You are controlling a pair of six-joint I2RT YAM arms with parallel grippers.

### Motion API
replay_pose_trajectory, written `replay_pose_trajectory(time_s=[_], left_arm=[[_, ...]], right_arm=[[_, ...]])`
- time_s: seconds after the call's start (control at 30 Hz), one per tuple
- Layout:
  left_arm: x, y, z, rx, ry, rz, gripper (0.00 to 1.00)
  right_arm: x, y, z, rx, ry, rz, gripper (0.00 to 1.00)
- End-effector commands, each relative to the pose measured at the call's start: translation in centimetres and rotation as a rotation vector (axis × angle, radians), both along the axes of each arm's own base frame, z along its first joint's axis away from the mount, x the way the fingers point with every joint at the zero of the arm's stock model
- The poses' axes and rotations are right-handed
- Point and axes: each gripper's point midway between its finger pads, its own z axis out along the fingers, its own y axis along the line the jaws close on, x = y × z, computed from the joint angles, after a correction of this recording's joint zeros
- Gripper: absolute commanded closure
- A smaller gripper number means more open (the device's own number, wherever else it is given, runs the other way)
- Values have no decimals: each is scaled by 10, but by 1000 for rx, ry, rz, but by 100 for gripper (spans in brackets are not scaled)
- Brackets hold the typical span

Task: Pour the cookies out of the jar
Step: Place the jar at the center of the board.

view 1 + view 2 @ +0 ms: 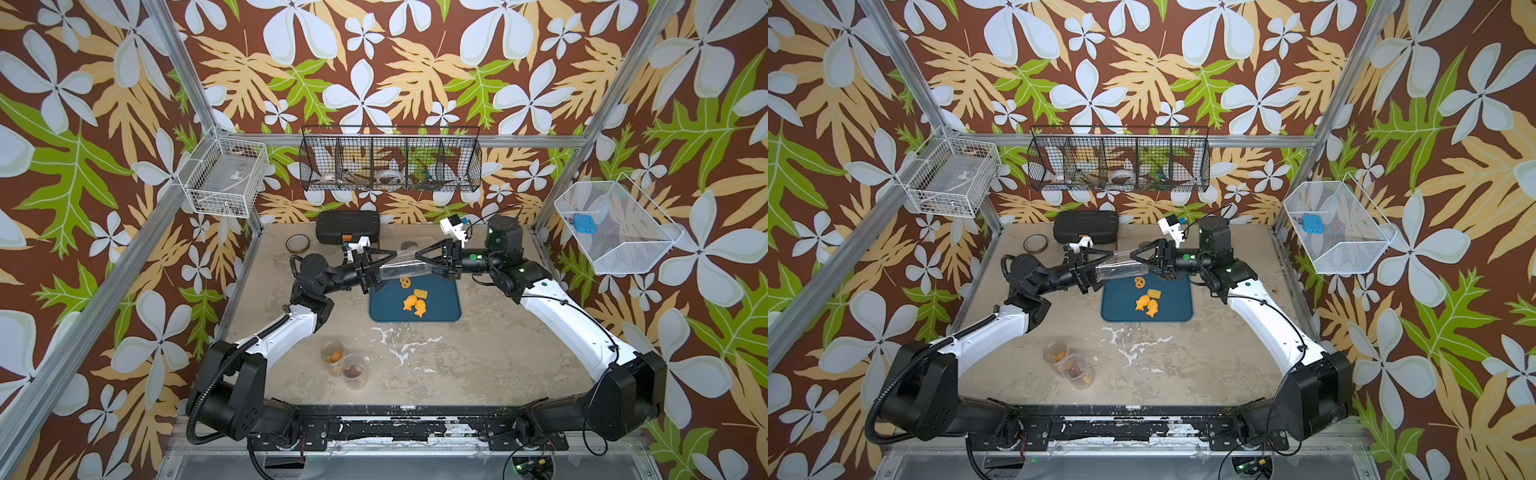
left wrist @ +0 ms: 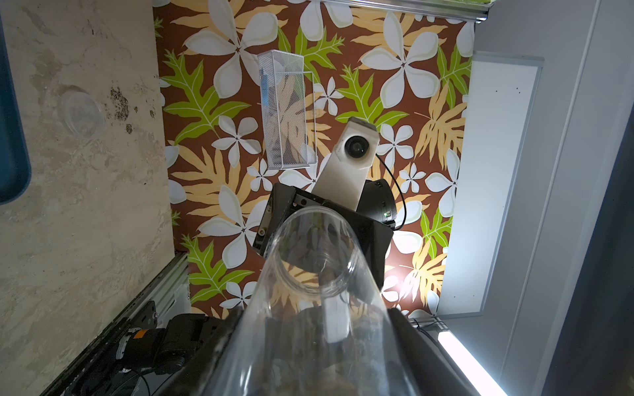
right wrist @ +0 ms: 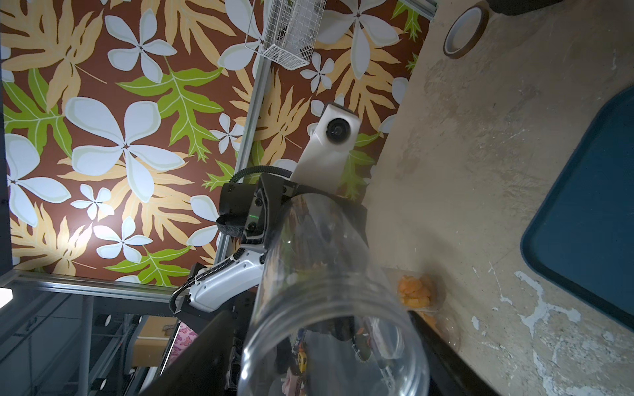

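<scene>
I have the jar (image 1: 402, 266) lying on its side in the air, bridged between both arms above the far edge of the blue tray (image 1: 446, 305), which sits mid-desk. The left tool (image 1: 390, 266) is clamped tight on the jar's base end. The right tool (image 1: 422, 266) straddles the threaded mouth end. In the right wrist view its fingers (image 3: 202, 349) run along either side of the clear wall (image 3: 329, 291), but I cannot tell whether they are pressing on it or standing just off it. Looking down the jar from the left wrist (image 2: 308, 325), I see nothing inside it.

The cookies (image 1: 409, 305) that I can count lie loose on the tray, just nearer to me than the jar. There is a pretzel (image 1: 404, 283) closest to the tray's far edge, a square cracker (image 1: 421, 294) beside it, and two orange fish (image 1: 421, 308) side by side at the tray's middle.

Near the front left of the desk (image 1: 478, 365), two small clear cups (image 1: 332, 354) stand touching each other, well apart from the tray. Both hold orange and brown pieces.

A black case (image 1: 348, 226) sits along the far edge, and a roll of tape (image 1: 297, 243) lies flat next to it toward the far left corner.
</scene>
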Motion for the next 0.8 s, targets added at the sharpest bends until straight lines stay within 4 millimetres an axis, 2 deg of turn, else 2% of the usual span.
replay_pose_trajectory(time_s=[0.0, 0.37, 0.53, 0.6, 0.67, 0.77], left_arm=[[-5, -1, 8, -12, -42, -17, 53], [-4, -1, 7, -14, -35, -19, 48], [-5, -1, 8, -14, -35, -21, 35], [-4, 0, 6, -13, -29, -19, 24], [-5, 0, 6, -15, -27, -19, 3], [-4, 0, 6, -18, -24, -16, 0]], right_arm=[[-3, 2, 7, 20, -26, 20, 25], [1, 1, -2, 4, -8, -1, 35], [3, 1, -3, -4, -7, -10, 37], [3, 0, -5, -13, -4, -13, 37], [3, 0, -8, -23, -1, -17, 38], [5, -4, -14, -33, 10, -29, 38]])
